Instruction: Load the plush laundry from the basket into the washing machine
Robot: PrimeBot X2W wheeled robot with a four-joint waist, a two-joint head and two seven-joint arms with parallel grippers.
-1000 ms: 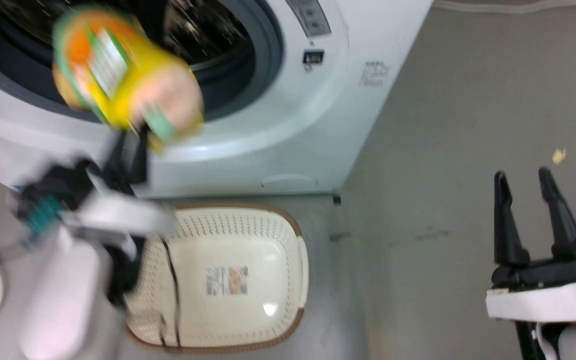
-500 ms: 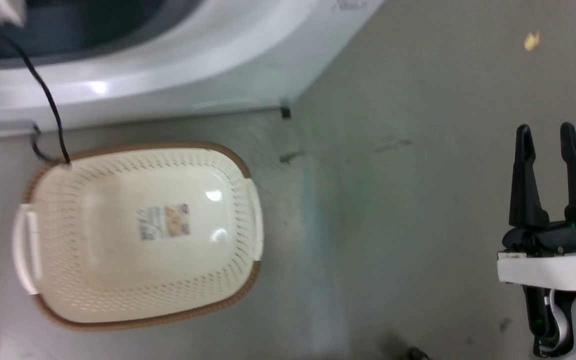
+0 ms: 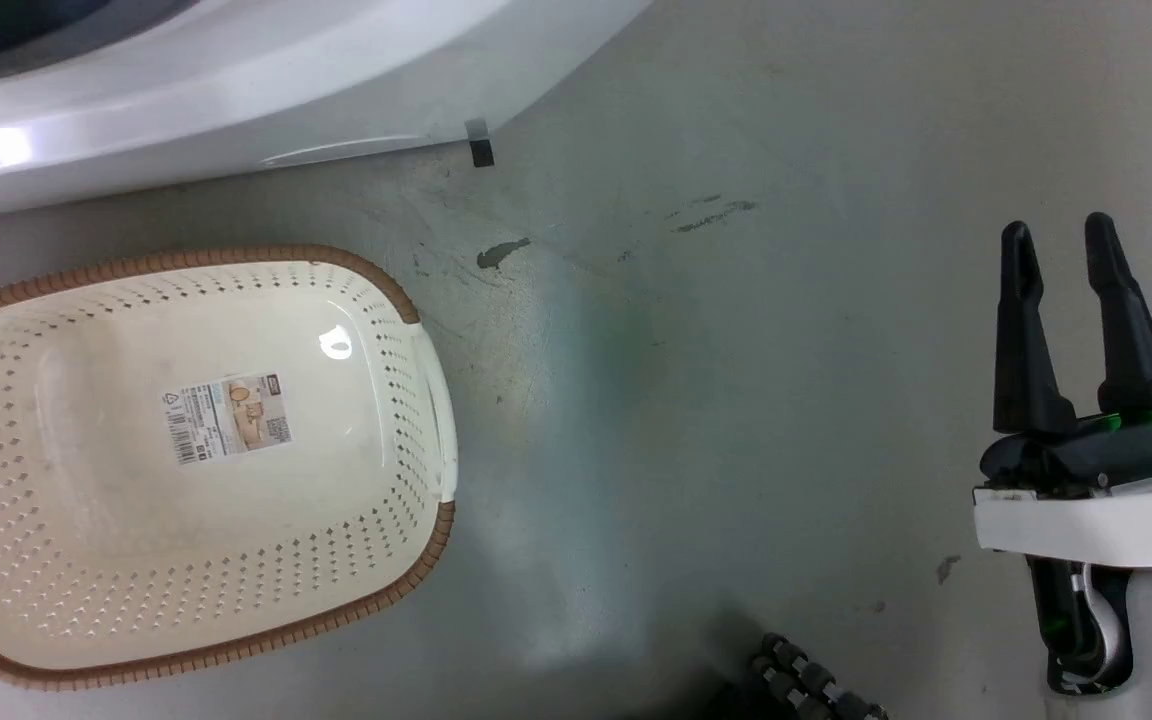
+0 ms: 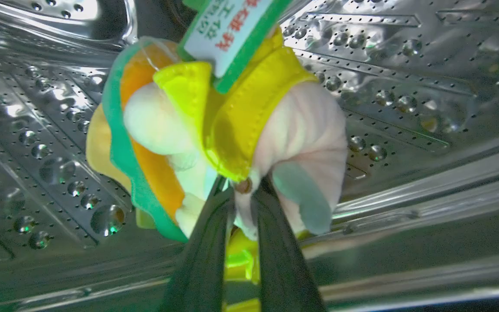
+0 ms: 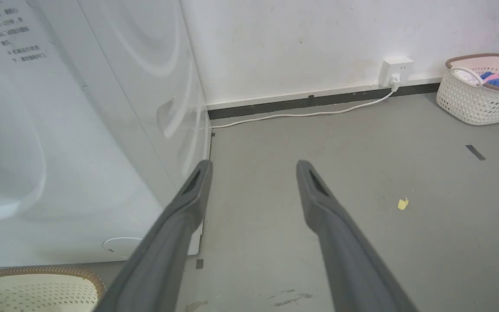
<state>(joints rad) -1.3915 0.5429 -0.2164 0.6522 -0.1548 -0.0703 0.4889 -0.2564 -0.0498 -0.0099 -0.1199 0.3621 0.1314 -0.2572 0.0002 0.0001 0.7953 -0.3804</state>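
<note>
The plush laundry (image 4: 232, 130), one soft stuffed doll, hangs inside the drum (image 4: 37, 130) of the washing machine (image 3: 236, 90), above the drum's curved wall. It has a pale pink rounded face, a stitched yellow collar, an orange body edged in green and cream fleecy limbs. One white and green paper tag (image 4: 228, 34) with red print stands at its top. The left gripper (image 4: 243, 193) is clenched on the doll's lower edge, its two long dark fingers pressed close together with plush fabric pinched between them. The drum is shiny steel, embossed with rows of round dimples and small holes, with one raised paddle at the upper left of the left wrist view. Outside, the washing machine's smooth white curved front rises from a grey, scuffed floor (image 3: 736, 400). Just before its foot stands the basket (image 3: 406, 500), cream plastic, rounded at the corners, its sides pierced with diamond holes, its rim brown and woven-looking, with one sticker (image 3: 228, 417) on its floor. The right gripper (image 3: 1056, 232) hovers over the bare floor, well apart from the basket, its two tapered fingers spread and grasping nothing. Against the far wall sit a second basket (image 5: 479, 104) holding coloured clothes, one white socket (image 5: 396, 71) and one white cable (image 5: 301, 115).
</note>
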